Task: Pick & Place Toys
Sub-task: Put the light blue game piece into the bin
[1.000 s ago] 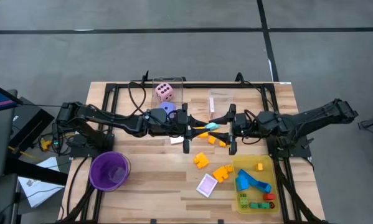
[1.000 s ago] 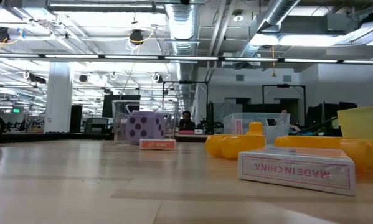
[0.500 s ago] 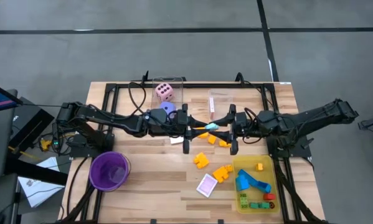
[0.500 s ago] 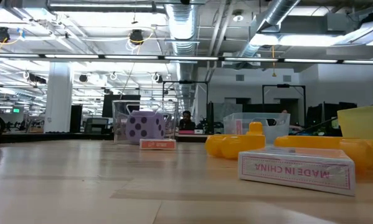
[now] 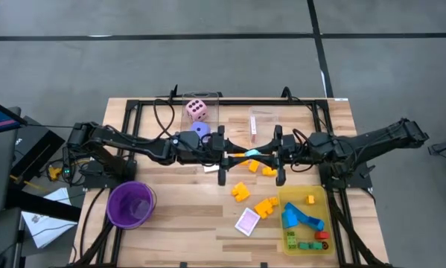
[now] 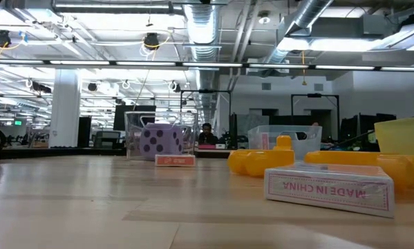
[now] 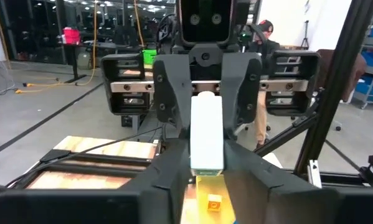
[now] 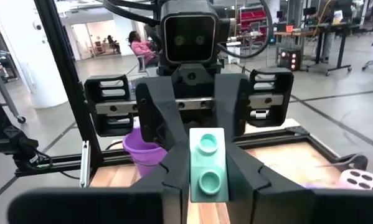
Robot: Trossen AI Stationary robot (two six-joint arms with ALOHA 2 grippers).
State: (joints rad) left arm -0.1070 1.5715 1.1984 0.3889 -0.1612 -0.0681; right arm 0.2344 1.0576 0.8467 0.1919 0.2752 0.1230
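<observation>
A light teal two-stud block (image 5: 252, 152) hangs level above the table's middle, between both grippers, which point at each other. My left gripper (image 5: 243, 153) comes from the table's left and my right gripper (image 5: 262, 153) from the right, the right one shut on its end, the left one opening. The right wrist view shows the block's studded face (image 8: 208, 163), the left wrist view its pale face (image 7: 207, 140). Loose yellow and orange blocks (image 5: 240, 192) and a pink card box (image 5: 247, 221) lie flat on the wood below. My left gripper is opening at the block's left end, its two side walls (image 7: 195, 167) between both fingers. The fingers come level from the table's left and lie along the block, which stays level and clear of the table. My right gripper pinches the block's right end by its two long sides (image 8: 193, 180) between both fingers. The fingers come level from the table's right and lie along the block, its studs facing the gripper.
A yellow tray (image 5: 323, 195) with several blocks stands at the near right. A purple cup (image 5: 131, 203) stands near left. At the far side are a clear box with a pink die (image 5: 196, 109), a purple die (image 5: 200, 129) and another clear box (image 5: 263, 120).
My right gripper has shut its fingers on the block's right end. Both arms and the block have kept their place.
</observation>
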